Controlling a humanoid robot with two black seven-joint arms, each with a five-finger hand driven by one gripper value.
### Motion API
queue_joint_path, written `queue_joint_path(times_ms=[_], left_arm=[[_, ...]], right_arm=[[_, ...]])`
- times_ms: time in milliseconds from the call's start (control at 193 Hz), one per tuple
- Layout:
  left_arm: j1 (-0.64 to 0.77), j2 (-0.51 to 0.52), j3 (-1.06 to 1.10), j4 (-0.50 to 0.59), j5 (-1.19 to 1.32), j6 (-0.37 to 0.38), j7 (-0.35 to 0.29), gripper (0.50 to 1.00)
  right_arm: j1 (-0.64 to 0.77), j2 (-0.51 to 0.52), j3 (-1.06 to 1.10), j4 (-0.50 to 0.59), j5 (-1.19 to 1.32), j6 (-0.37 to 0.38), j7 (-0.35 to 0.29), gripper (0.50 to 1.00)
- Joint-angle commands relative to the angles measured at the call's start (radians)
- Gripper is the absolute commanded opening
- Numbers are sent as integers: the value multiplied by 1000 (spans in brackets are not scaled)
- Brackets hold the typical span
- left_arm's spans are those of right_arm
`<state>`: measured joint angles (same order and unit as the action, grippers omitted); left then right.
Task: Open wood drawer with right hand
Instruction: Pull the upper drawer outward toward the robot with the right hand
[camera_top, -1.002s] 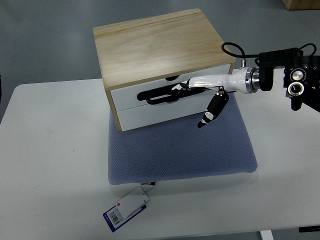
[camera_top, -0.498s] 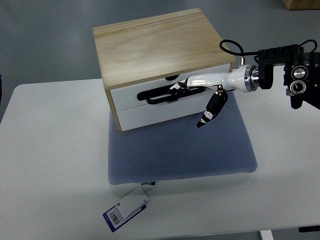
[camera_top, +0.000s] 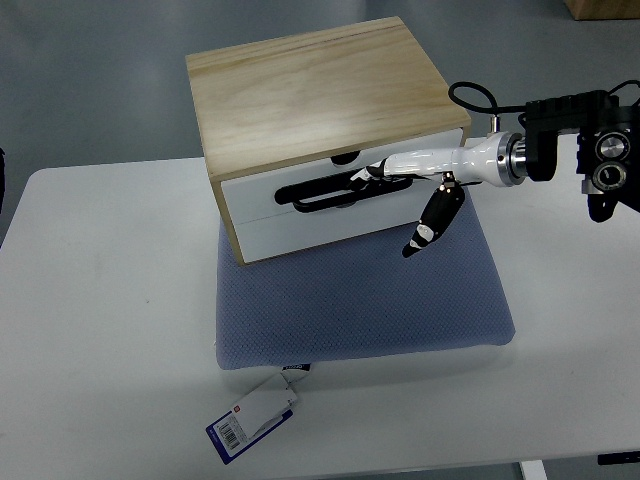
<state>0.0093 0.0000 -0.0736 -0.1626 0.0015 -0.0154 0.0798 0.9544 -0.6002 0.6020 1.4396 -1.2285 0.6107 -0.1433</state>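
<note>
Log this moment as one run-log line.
phase: grasping handle | right hand: fingers hooked in drawer handle slot | wood drawer box: on blue cushion, drawer barely open | left: out of view

The right arm enters from the right edge and reaches leftward, its black forearm and silver wrist ring leading to a white right hand (camera_top: 405, 172). The fingers (camera_top: 375, 172) stretch out to the left, a dark tip hooked in the drawer's black handle. The thumb (camera_top: 432, 222) hangs apart, pointing down and to the left. The left arm does not show.
</note>
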Motion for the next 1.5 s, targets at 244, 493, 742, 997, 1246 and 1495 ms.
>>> queue_joint_path(times_ms=[244, 493, 742, 997, 1246, 1495], left_arm=[[0, 0, 0, 0, 0, 0, 0, 1000], [0, 0, 0, 0, 0, 0, 0, 1000], [0, 0, 0, 0, 0, 0, 0, 1000], [0, 0, 0, 0, 0, 0, 0, 1000], [0, 0, 0, 0, 0, 0, 0, 1000], [0, 0, 0, 0, 0, 0, 0, 1000]], right_arm=[[1, -27, -8, 12, 57, 0, -45, 944], [-2, -78, -8, 36, 61, 0, -45, 946], [-2, -87, -10, 62, 89, 0, -45, 946], [-5, -87, -22, 65, 92, 0, -45, 946], [-6, -112, -45, 114, 96, 0, -48, 946], [-3, -128, -45, 140, 121, 0, -50, 946]])
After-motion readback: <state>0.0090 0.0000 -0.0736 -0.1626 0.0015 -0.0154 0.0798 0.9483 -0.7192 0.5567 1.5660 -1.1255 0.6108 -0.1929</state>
